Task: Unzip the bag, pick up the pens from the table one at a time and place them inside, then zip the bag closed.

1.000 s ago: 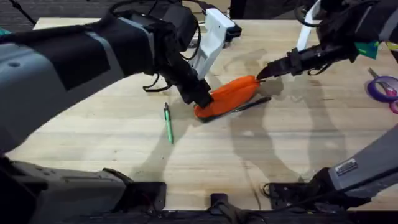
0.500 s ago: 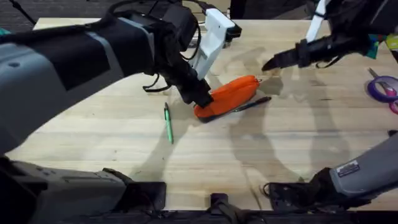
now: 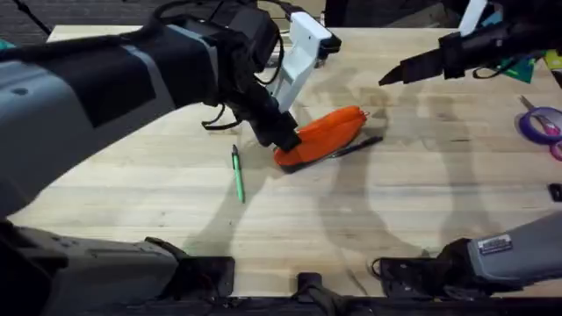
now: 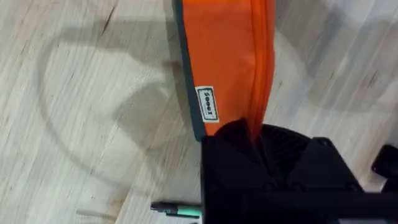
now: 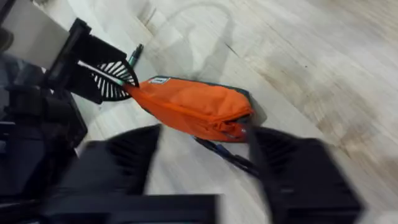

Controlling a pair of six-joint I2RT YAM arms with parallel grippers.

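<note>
Pulling away from the bag (image 3: pixel 321 136), my right gripper (image 3: pixel 386 78) is now hanging up and to the far right of it, where a second ago its tip was touching the bag's right end; the bag, both pens and my left arm are sitting as they were. I am working over the table (image 3: pixel 413 202), and the bag is lying near its middle, tilted. My left gripper (image 3: pixel 285 140) is clamping the bag's left end, the orange fabric pinched right at the seam in the left wrist view. From the right wrist view the right gripper's fingers are standing spread, holding nothing. The black pen (image 3: pixel 356 147) is lying against the bag's near edge, the green pen (image 3: pixel 237 173) well apart to the left. I am judging the zip is at best partly open, so I am planning to keep the left clamp steady, come back low along the zip line, and pull straight along the seam without dragging the bag over the black pen
</note>
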